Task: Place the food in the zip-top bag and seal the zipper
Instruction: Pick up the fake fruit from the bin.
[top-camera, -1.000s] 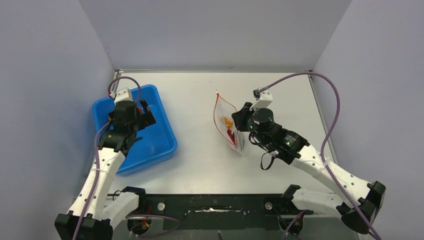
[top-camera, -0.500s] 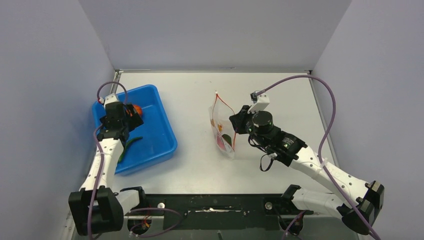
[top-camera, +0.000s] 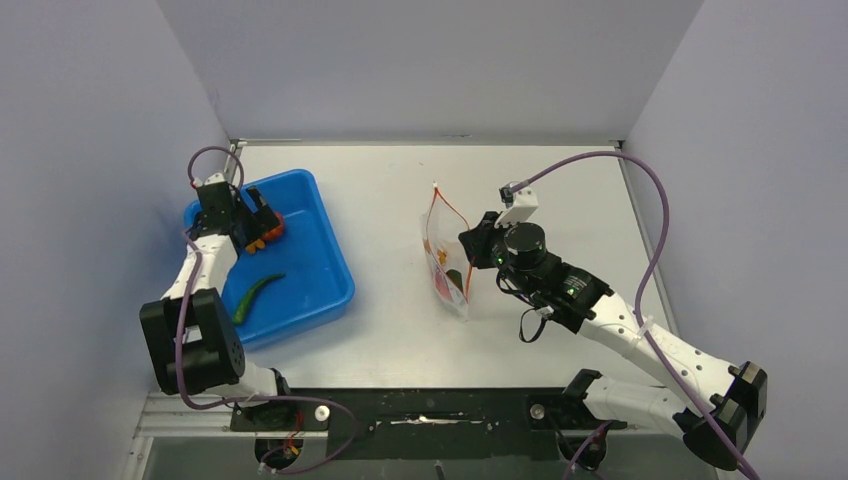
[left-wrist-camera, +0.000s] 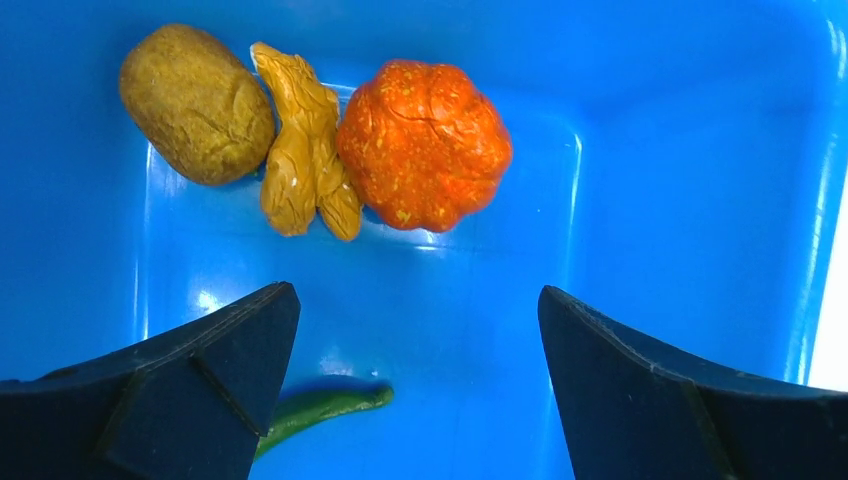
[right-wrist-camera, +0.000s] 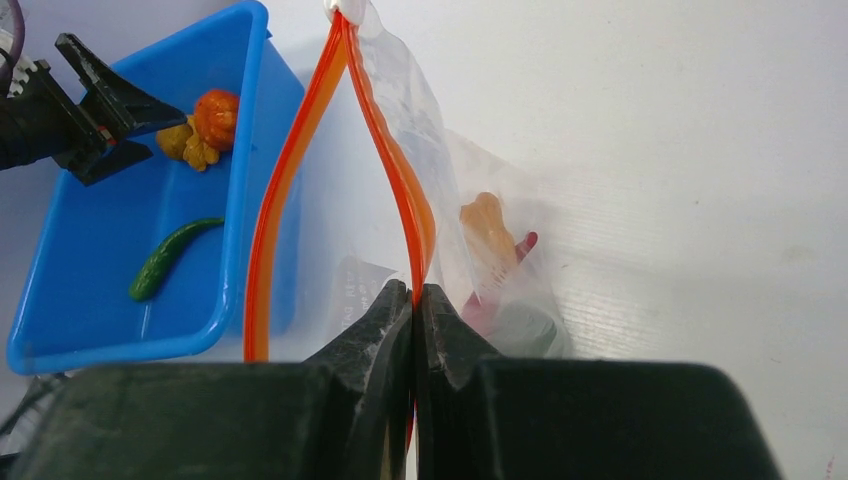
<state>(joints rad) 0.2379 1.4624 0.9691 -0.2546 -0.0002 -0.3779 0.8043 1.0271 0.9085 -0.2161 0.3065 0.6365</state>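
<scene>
Left gripper (left-wrist-camera: 417, 293) wide open by orange fruit (left-wrist-camera: 423, 145) in blue tray (left-wrist-camera: 650, 150); right gripper (right-wrist-camera: 413, 290) tight on zipper (right-wrist-camera: 395, 190) of bag (right-wrist-camera: 420, 110) beside tray.

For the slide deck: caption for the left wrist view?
Open left gripper hovers over orange fruit and two yellow-brown lumps in the blue tray.

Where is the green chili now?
Top view: the green chili lies loose in the blue tray on the left, below the orange fruit in the picture.
</scene>
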